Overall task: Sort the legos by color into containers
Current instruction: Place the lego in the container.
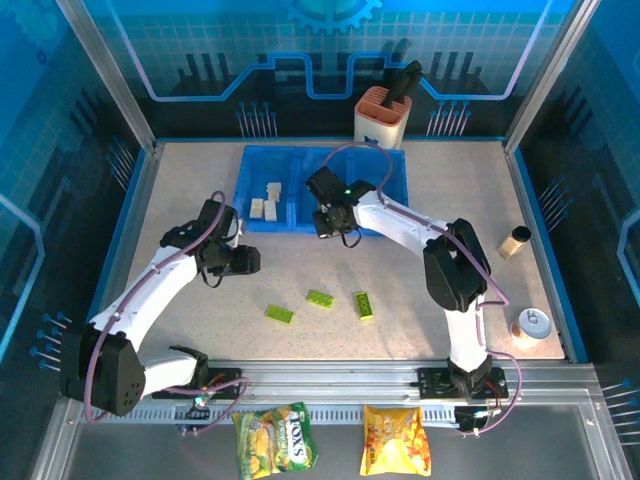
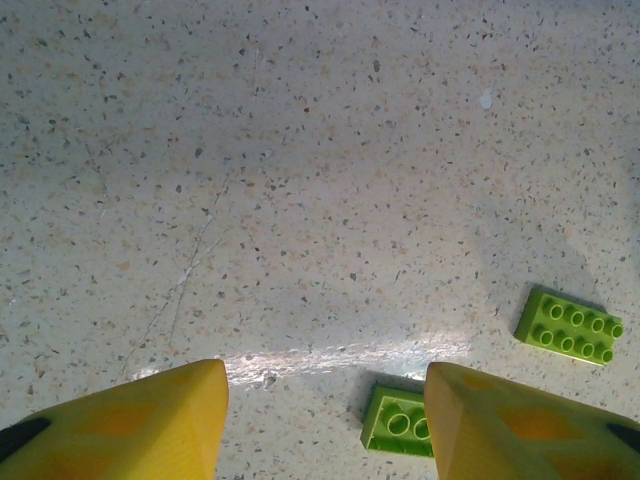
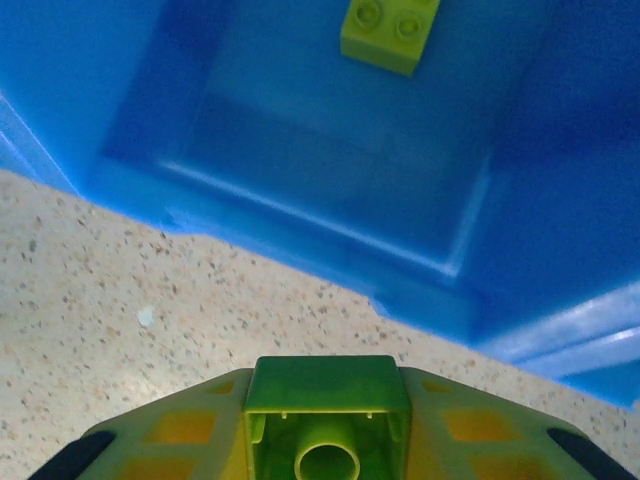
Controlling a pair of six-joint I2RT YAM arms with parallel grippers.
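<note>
The blue three-bin tray (image 1: 385,165) sits at the back of the table. Its left bin holds several cream bricks (image 1: 265,200). My right gripper (image 1: 328,222) hangs at the tray's front edge, over the middle bin, shut on a lime green brick (image 3: 327,415). Another green brick (image 3: 390,30) lies inside that bin (image 3: 330,150). Three green bricks (image 1: 279,313) (image 1: 320,298) (image 1: 363,305) lie on the table. My left gripper (image 1: 248,260) is open low over the table. One green brick (image 2: 400,420) lies just inside its right finger (image 2: 520,430), and another (image 2: 570,325) lies further right.
An orange-and-white holder (image 1: 383,115) stands behind the tray. A small tan cylinder (image 1: 515,241) and a can are at the right edge. Two snack bags (image 1: 275,440) (image 1: 395,440) lie in front of the arm bases.
</note>
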